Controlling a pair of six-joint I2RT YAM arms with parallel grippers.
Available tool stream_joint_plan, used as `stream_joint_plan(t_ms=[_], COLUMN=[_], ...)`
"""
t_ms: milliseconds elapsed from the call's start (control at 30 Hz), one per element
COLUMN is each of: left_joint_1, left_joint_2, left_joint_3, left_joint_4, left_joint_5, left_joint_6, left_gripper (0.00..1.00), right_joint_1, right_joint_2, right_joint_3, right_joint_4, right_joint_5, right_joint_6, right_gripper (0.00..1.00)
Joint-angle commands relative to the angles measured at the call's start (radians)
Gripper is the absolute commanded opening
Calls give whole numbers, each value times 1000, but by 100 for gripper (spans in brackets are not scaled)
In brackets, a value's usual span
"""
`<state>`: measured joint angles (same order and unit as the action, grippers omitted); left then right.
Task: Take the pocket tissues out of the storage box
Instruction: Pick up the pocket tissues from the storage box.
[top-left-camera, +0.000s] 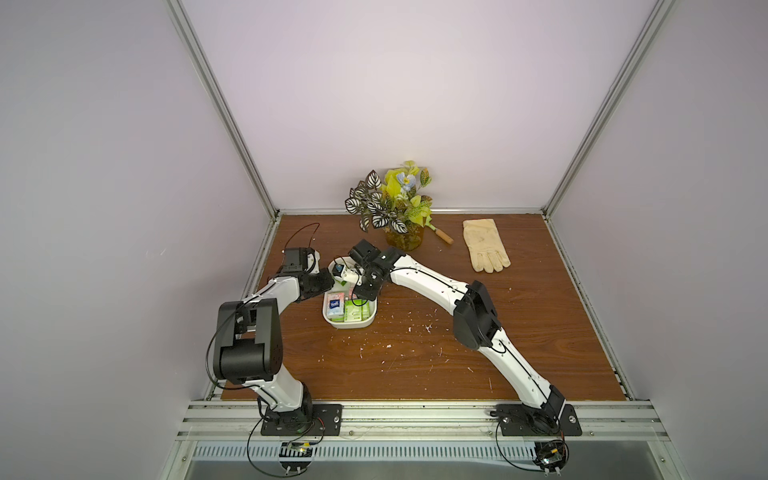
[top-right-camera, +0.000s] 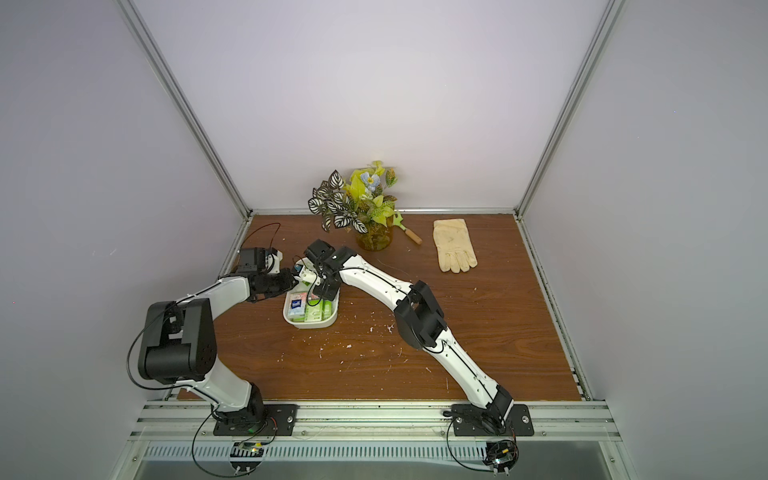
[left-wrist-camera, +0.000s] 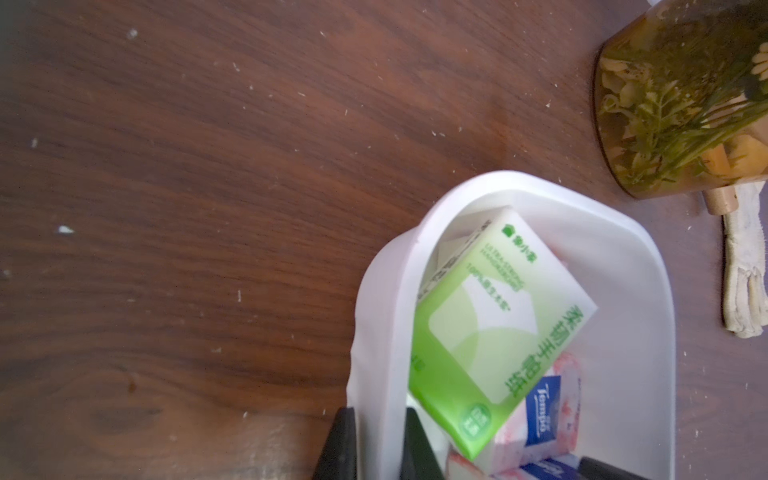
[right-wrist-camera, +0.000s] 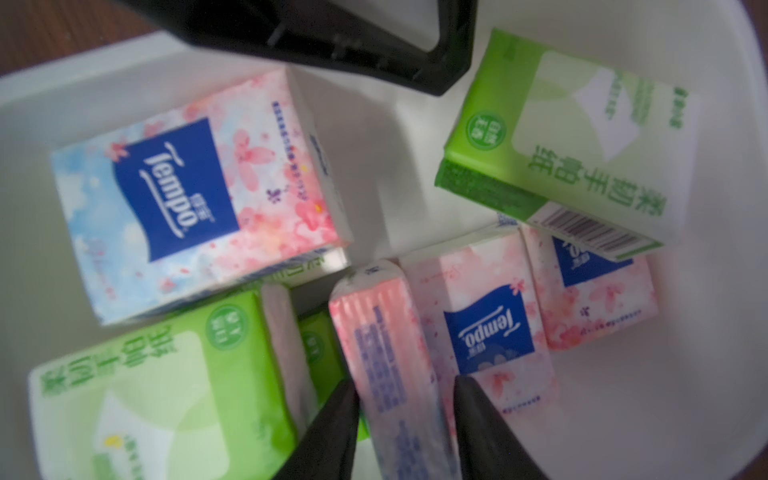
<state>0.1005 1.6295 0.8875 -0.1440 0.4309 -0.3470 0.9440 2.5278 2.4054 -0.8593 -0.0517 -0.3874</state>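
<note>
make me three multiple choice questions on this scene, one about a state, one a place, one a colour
1. The left tool is: A) shut on the storage box wall B) open in mid-air C) holding a packet
2. The glove lies: A) in the storage box B) on the table, right of the plant pot C) hanging off the table
3. The label on the pink pocket tissues is: A) red B) black C) dark blue

A: it pinches the white wall in the left wrist view.
B: both top views show it on bare wood.
C: the right wrist view shows blue labels.
</note>
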Motion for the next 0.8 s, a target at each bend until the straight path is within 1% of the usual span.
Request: stream_joint_plan(t_ms=[0, 100, 200, 400, 500, 633, 700, 767], left_joint_1=[10, 11, 11, 11, 11, 10, 11, 11], left_joint_2=[12, 10, 10, -4, -29, -72, -96, -125], left_joint_3=[27, 28, 26, 25, 29, 52, 67, 79], left_joint_4=[8, 9, 10, 12, 2, -41, -67, -87], left_joint_5=[25, 29, 29, 32, 30, 3, -14, -29], left_joint_6=[11, 11, 9, 3, 4, 14, 19, 25], left_gripper=[15, 15, 16, 25, 34, 44, 50, 54], right_joint_1=[-2, -2, -2, -3, -2, -4, -4, -6], right_joint_2=[0, -2, -20, -91, -149, -262, -330, -404], right_joint_3=[37, 37, 38, 32, 9, -85, -163, -254], right_joint_4=[-21, -22, -23, -12, 14, 98, 149, 208], right_joint_5=[-10, -14, -20, -18, -7, 0, 7, 7], right_joint_6=[-13, -8, 2, 43, 79, 137, 170, 212], right_gripper=[42, 37, 29, 21, 20, 19, 20, 19])
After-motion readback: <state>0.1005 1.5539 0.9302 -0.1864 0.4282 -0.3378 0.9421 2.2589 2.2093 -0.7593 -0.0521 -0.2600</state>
